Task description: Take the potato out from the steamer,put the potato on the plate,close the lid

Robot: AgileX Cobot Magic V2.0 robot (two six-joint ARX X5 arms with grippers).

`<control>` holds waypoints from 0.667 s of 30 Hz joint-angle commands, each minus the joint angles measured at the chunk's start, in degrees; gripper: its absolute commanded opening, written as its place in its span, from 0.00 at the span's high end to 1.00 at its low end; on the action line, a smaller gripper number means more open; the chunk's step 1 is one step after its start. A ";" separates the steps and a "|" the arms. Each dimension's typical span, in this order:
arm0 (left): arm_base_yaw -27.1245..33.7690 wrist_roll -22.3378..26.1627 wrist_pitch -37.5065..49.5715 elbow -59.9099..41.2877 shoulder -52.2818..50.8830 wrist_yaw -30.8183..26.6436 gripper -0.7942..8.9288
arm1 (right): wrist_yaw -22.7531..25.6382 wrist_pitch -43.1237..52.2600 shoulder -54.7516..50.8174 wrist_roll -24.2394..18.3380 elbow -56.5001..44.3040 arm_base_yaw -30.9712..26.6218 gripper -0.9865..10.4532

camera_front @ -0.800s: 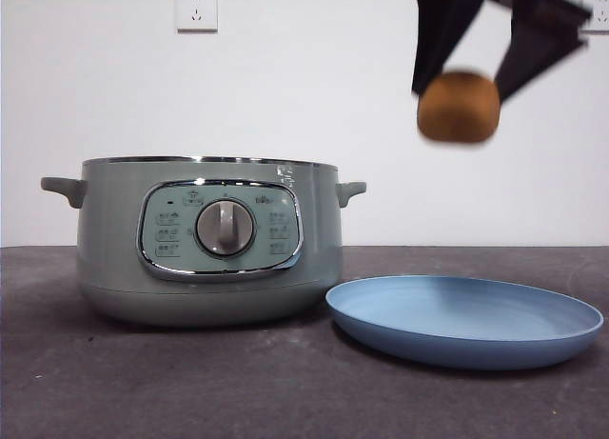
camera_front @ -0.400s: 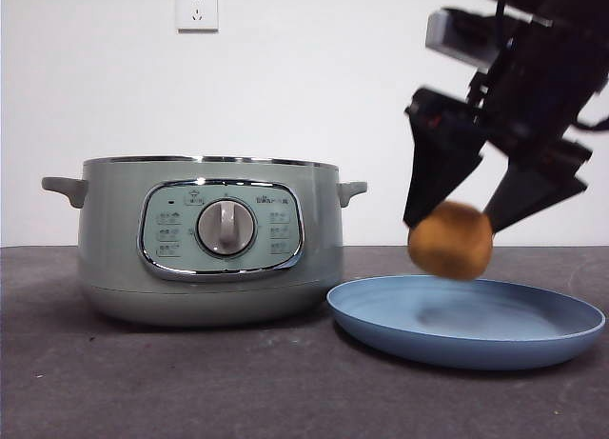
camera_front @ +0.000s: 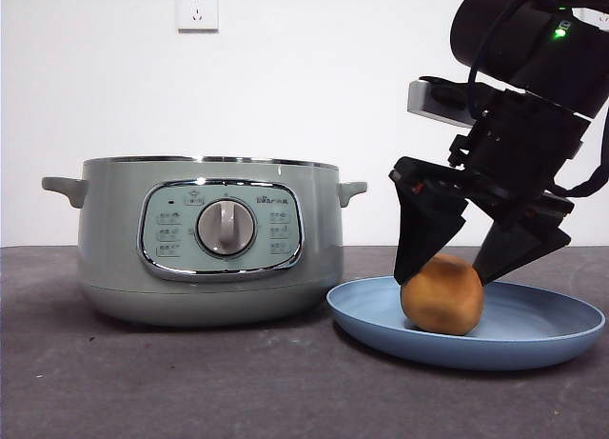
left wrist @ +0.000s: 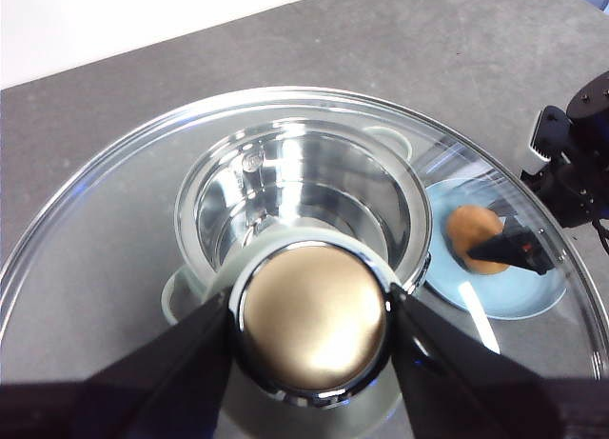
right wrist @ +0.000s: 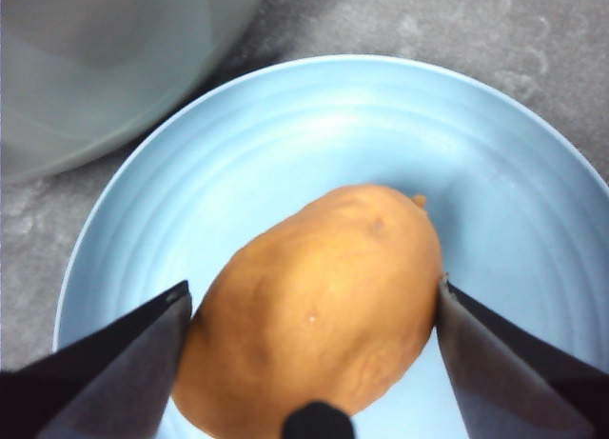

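Right gripper (camera_front: pixel 447 279) clamped on potato (camera_front: pixel 442 294), resting on plate (camera_front: pixel 533 349). Left gripper (left wrist: pixel 309 315) gripping lid (left wrist: pixel 114 268) knob above open steamer (camera_front: pixel 205 239).

In the right wrist view the plate (right wrist: pixel 285 125) ran off the frame's edge, and only a blurred slice of the steamer (right wrist: pixel 105 58) showed. In the front view the right gripper (camera_front: pixel 442 272) covered the potato's (camera_front: pixel 442 296) top. The panel's markings (camera_front: pixel 169 226) were too small to read.
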 commanded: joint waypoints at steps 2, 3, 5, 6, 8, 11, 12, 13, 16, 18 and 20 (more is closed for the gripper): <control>0.07 0.17 4.59 0.31 1.46 2.08 0.93 | 0.20 -0.81 0.92 0.35 -0.66 -0.04 0.79; 0.02 0.17 5.27 0.31 2.12 2.49 0.93 | 0.37 -0.98 0.92 0.37 -0.66 -0.04 0.72; 0.02 0.28 6.71 0.31 3.56 3.50 0.93 | 0.33 -1.16 0.90 0.48 -0.66 -0.02 0.54; -0.09 0.28 7.52 0.31 4.42 3.58 0.93 | 0.37 -1.16 0.85 0.61 -0.66 -0.02 0.47; -0.85 0.31 9.11 0.31 6.29 3.50 0.93 | 0.46 -1.11 0.63 0.98 -0.63 -0.02 0.40; -2.27 0.35 11.43 0.31 9.46 3.41 0.93 | 0.85 -1.11 -0.55 0.98 -0.57 -0.04 0.39; -2.64 0.39 12.17 0.31 10.43 3.39 0.93 | 1.75 -1.11 -1.18 0.98 -0.52 -0.04 0.39; -2.99 0.55 12.94 0.31 11.43 3.41 0.93 | 2.49 -1.11 -1.99 0.96 -0.50 -0.02 0.39; -4.26 1.01 15.85 0.31 15.02 3.34 0.93 | 3.41 -1.46 -5.55 0.96 -0.50 -0.02 0.39; -5.33 1.77 17.81 0.31 17.68 3.17 0.93 | 3.43 -2.21 -8.94 0.98 -0.50 -0.02 0.39; -6.21 2.05 19.65 0.31 20.17 3.02 0.93 | 3.45 -2.97 -12.79 1.01 -0.50 -0.02 0.39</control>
